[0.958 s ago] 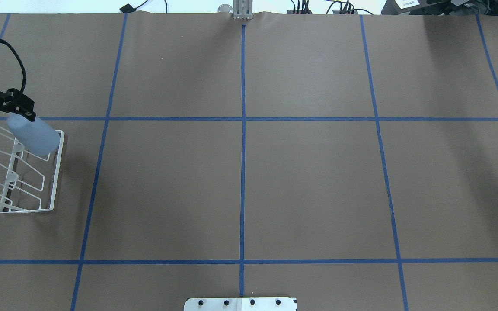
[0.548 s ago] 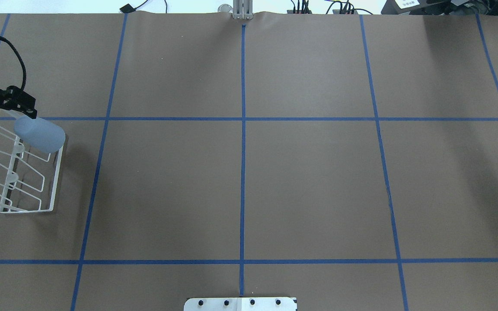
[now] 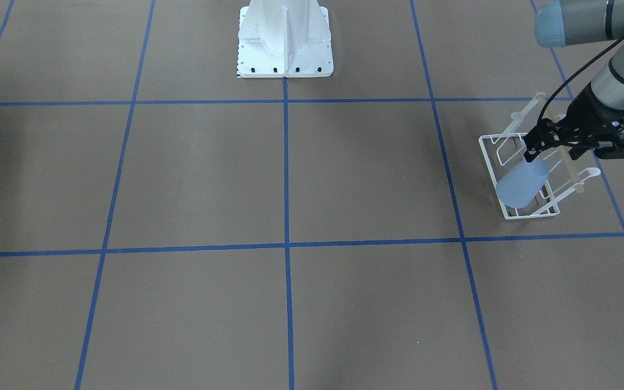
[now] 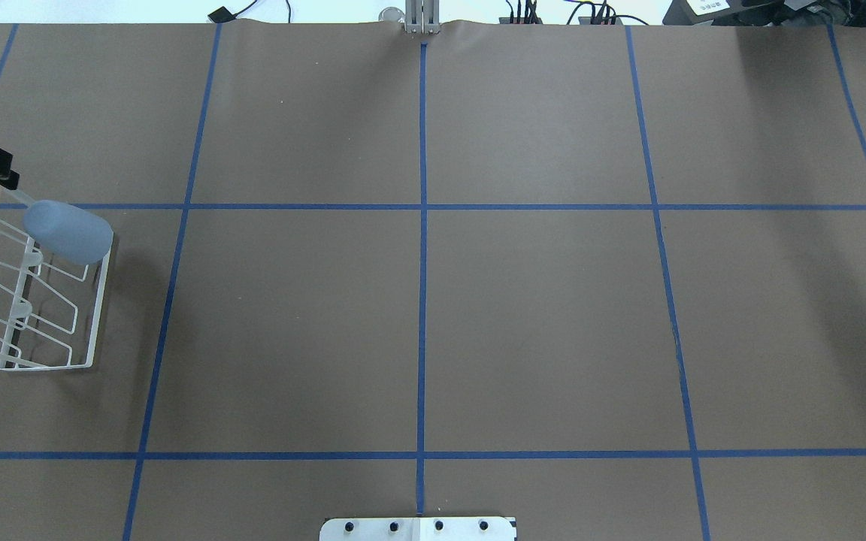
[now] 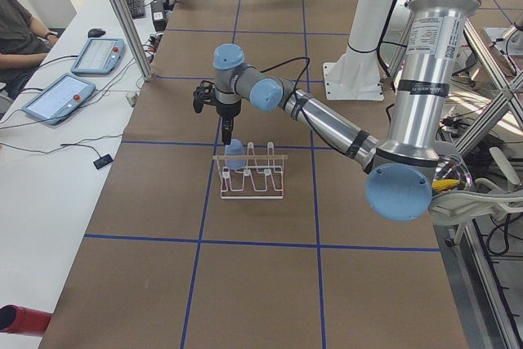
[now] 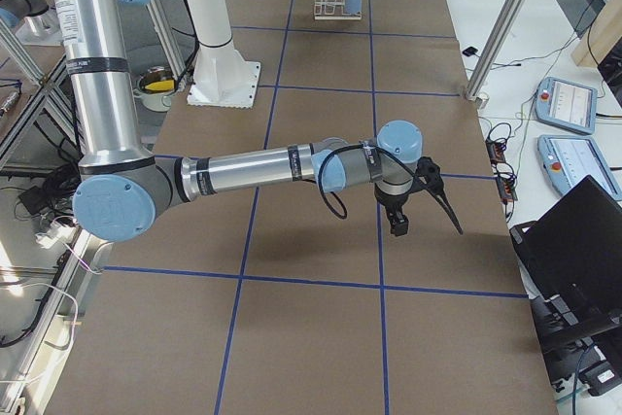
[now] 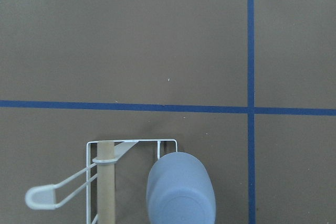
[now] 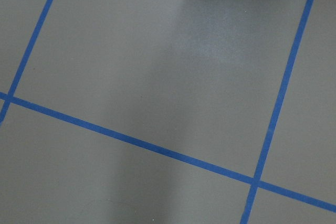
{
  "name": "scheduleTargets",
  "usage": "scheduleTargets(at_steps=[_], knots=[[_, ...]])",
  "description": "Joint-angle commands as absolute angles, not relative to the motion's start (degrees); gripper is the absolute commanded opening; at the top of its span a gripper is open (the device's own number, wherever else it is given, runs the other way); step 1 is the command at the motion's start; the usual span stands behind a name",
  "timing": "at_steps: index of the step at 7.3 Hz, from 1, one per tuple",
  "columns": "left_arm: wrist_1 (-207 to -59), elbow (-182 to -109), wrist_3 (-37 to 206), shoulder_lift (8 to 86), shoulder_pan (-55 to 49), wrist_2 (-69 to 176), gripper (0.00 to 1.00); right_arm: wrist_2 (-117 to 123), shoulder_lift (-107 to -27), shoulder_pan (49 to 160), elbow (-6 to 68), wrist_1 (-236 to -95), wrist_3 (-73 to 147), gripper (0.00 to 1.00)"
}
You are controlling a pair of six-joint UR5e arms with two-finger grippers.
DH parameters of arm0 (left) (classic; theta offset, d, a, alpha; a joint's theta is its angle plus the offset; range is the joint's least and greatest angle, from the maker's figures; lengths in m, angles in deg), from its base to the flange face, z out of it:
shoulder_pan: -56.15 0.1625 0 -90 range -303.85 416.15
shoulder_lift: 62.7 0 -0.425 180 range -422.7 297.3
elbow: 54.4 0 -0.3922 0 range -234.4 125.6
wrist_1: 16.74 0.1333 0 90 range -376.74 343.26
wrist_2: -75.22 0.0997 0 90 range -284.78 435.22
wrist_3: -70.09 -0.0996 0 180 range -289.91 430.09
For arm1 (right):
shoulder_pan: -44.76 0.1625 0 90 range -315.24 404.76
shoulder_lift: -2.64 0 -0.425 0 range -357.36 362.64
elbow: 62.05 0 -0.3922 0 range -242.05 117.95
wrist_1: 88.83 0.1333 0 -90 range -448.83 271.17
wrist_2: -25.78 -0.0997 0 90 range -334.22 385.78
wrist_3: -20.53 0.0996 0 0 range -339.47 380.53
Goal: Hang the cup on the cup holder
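My left gripper (image 3: 553,151) stands with its fingers spread just above the light blue-grey tapered plastic cup (image 3: 522,185). The cup sits tilted, base up, over a loop at the far end of the white wire cup holder (image 4: 21,306). I can't tell the state of the right gripper (image 6: 398,224).

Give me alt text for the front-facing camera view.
A light blue-grey cup rests upside down, tilted, on a white wire cup holder at the right, the robot's left gripper just above it. A white pedestal base stands top centre.
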State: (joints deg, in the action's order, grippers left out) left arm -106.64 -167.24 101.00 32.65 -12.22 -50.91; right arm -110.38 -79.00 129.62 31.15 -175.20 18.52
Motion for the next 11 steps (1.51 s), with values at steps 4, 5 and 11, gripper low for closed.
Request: scheduleTargets(at_steps=[4, 5, 11], knots=[[-106.91, -151.81, 63.28, 31.08, -29.34, -51.26, 0.98, -108.35, -84.26, 131.59, 35.42, -177.34, 17.72, 1.00], [-106.48, -150.31, 62.28, 30.91, -30.07, -51.61, 0.98, -106.95, -85.15, 131.50, 35.69, -177.25, 17.72, 1.00], [-107.00, -151.08, 71.40, 29.41, -29.98, -59.08, 0.98, -101.67, -84.55, 127.29, 35.86, -177.60, 17.81, 1.00]])
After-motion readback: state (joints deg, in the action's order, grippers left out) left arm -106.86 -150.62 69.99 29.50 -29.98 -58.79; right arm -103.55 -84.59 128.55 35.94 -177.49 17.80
